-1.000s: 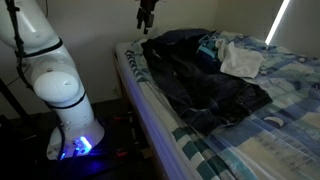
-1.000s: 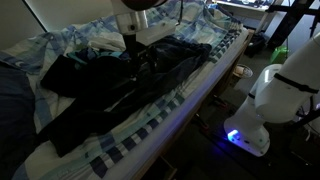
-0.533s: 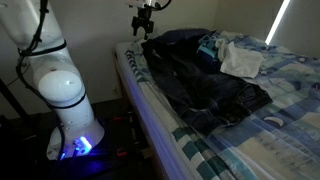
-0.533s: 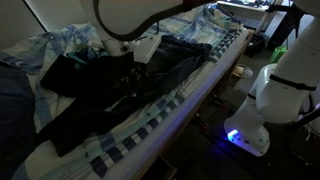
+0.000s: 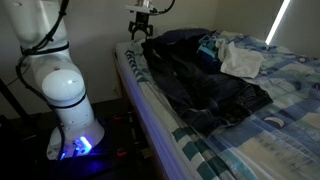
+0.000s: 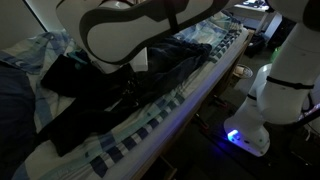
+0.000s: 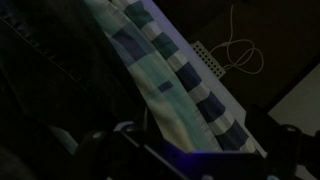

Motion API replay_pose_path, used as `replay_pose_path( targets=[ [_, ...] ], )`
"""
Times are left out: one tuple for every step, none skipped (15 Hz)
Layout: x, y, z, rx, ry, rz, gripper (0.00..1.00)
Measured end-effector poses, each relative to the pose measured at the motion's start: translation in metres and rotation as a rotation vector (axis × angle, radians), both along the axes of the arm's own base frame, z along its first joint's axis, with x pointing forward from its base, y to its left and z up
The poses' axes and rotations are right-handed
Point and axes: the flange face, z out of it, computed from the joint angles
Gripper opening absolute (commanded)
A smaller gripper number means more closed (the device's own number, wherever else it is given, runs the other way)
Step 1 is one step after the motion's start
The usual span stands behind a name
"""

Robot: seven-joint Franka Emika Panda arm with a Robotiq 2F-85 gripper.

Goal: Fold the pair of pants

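The dark pair of pants (image 5: 205, 85) lies spread and rumpled across the bed's blue checked sheet (image 5: 290, 110). It also shows in an exterior view (image 6: 110, 95). My gripper (image 5: 140, 30) hangs above the corner of the bed near the pants' end, apart from the cloth, and looks open and empty. In an exterior view my arm (image 6: 130, 30) fills the upper frame and hides part of the pants. The wrist view is dark. It shows the pants' dark fabric (image 7: 50, 80) beside the checked sheet (image 7: 170, 80) at the bed's edge.
A white cloth (image 5: 240, 62) and a teal garment (image 5: 208, 45) lie on the bed behind the pants. The robot's base with a blue light (image 5: 70, 125) stands on the floor beside the bed. A white cable (image 7: 240, 50) lies on the floor past the bed's edge.
My gripper has come down and moved toward the bed's corner. The arm has swung in front of an exterior camera and now covers more of that view.
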Motion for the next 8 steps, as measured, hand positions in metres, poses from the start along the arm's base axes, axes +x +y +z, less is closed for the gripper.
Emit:
replay_pose_path(
  targets=[
    [0.0000, 0.0001, -0.0003, 0.000, 0.001, 0.000, 1.00],
    [0.0002, -0.0001, -0.0005, 0.000, 0.001, 0.000, 1.00],
    [0.0008, -0.0006, -0.0005, 0.000, 0.001, -0.002, 1.00],
    [0.0010, -0.0008, -0.0007, -0.001, 0.001, -0.002, 1.00],
    [0.0014, -0.0009, -0.0012, 0.001, 0.002, -0.004, 1.00],
    [0.0024, -0.0002, -0.0022, 0.009, 0.002, -0.007, 1.00],
    [0.0045, 0.0015, -0.0039, 0.027, 0.000, -0.011, 1.00],
    [0.0075, 0.0039, -0.0060, 0.051, -0.004, -0.009, 1.00]
  ],
)
